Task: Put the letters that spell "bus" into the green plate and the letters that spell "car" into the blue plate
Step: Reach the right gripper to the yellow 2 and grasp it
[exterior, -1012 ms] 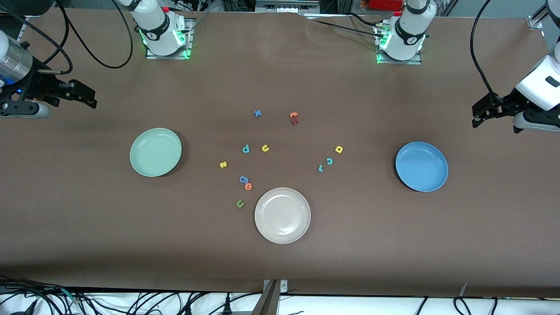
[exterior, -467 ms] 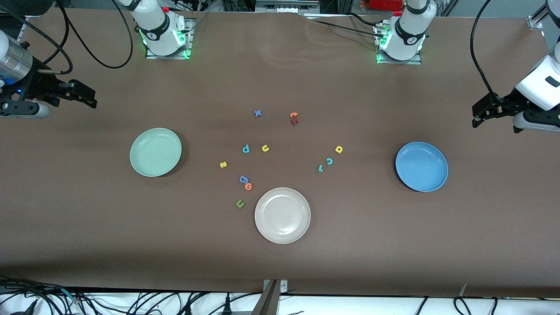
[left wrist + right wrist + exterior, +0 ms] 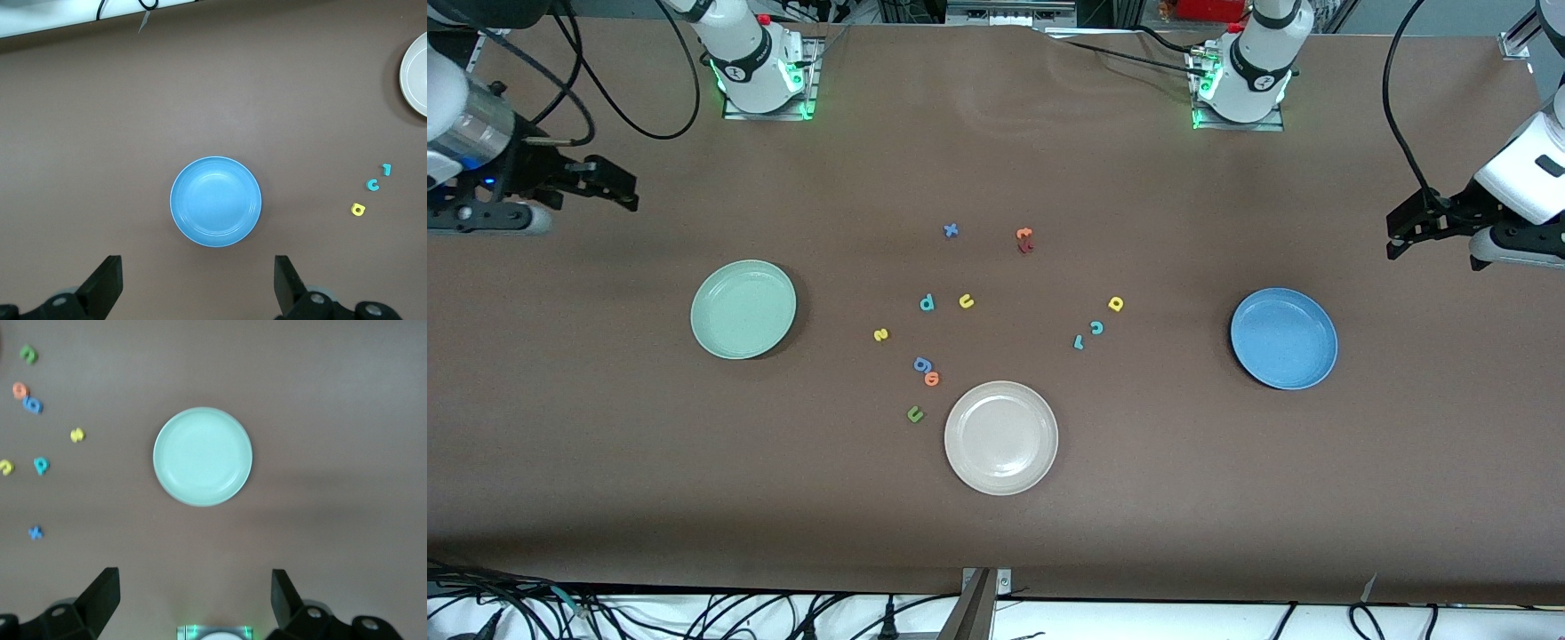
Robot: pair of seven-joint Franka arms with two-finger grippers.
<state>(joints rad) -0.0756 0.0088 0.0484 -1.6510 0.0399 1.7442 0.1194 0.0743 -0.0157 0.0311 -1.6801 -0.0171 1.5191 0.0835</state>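
Note:
The green plate (image 3: 743,309) (image 3: 203,456) lies toward the right arm's end of the table and the blue plate (image 3: 1284,338) (image 3: 215,201) toward the left arm's end. Between them lie the teal b (image 3: 927,303), yellow u (image 3: 966,301) and yellow s (image 3: 881,334). Closer to the blue plate are the teal c (image 3: 1096,327), yellow a (image 3: 1115,304) and teal r (image 3: 1079,342). My right gripper (image 3: 623,188) (image 3: 193,577) hangs open and empty over bare table near the green plate. My left gripper (image 3: 1394,236) (image 3: 197,263) is open and empty beside the blue plate.
A beige-white plate (image 3: 1001,437) sits nearest the front camera. Beside it lie a blue g (image 3: 922,364), orange o (image 3: 932,379) and green u (image 3: 915,413). A blue x (image 3: 951,230) and stacked orange and dark red letters (image 3: 1024,238) lie nearer the bases.
My right gripper has shifted a little toward the bases and the table's middle. The left arm, plates and letters have not moved.

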